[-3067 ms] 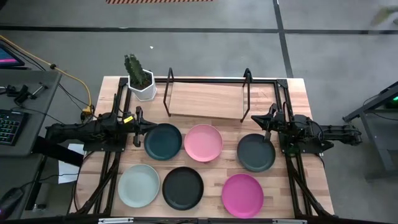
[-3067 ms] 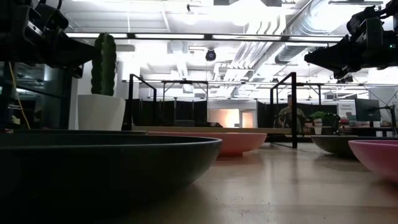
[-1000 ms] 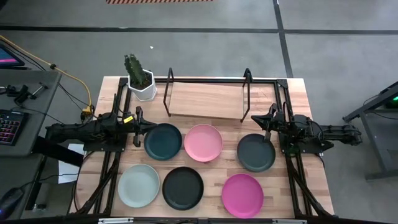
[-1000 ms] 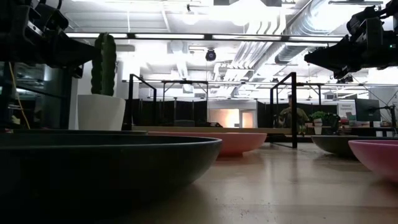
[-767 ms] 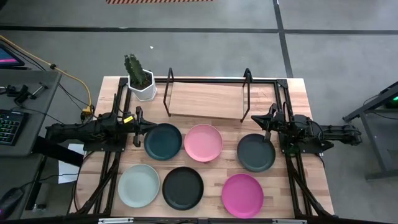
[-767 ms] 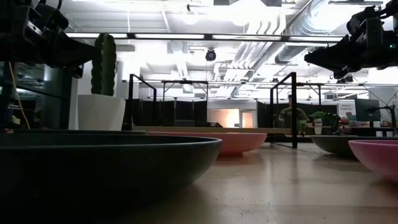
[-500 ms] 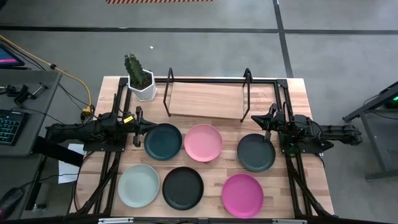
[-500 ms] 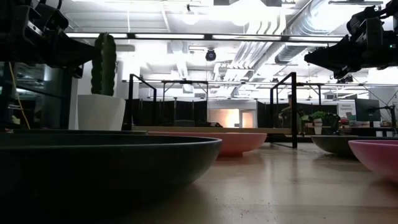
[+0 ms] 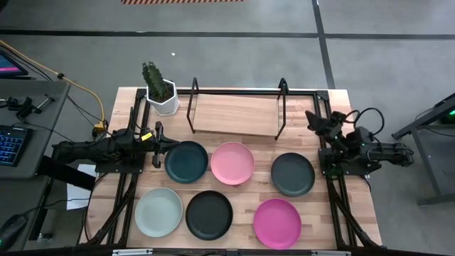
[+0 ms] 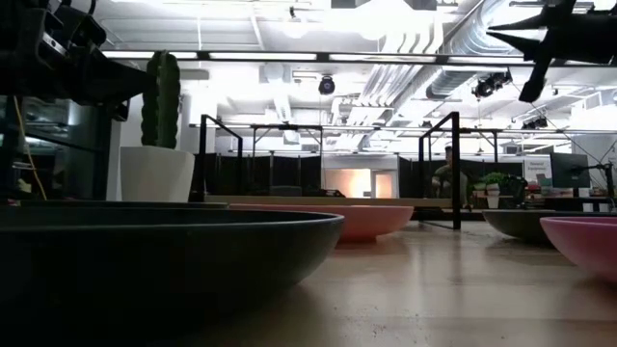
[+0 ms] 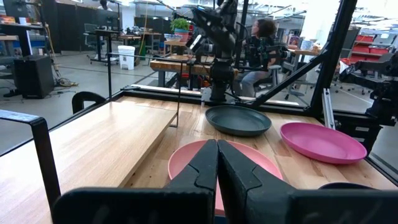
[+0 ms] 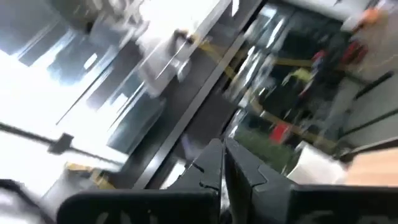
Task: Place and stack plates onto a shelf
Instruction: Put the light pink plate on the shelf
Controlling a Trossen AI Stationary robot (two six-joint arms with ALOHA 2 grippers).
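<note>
Six plates lie flat on the tabletop in two rows in the high view: dark teal [image 9: 187, 161], light pink [image 9: 232, 163] and dark grey [image 9: 292, 174] in the far row, pale mint [image 9: 158, 212], black [image 9: 209, 215] and magenta [image 9: 277, 223] in the near row. The shelf [image 9: 234, 114] stands behind them with a bare board. My left gripper [image 9: 158, 143] is shut and hovers at the teal plate's left rim; its wrist view shows the fingers closed [image 11: 217, 158]. My right gripper [image 9: 313, 119] is shut, raised to the right of the shelf and tipped upward [image 12: 224, 158].
A cactus in a white pot [image 9: 160, 92] stands at the table's far left corner beside the shelf's left upright. Black frame rails [image 9: 334, 206] run along both table sides. A person [image 11: 264, 43] sits in the room beyond the table's right side.
My right gripper has risen from just above the dark grey plate's far rim, moved toward the table's far right corner and tipped its fingers upward, staying shut. The plates and my left arm have kept still.
</note>
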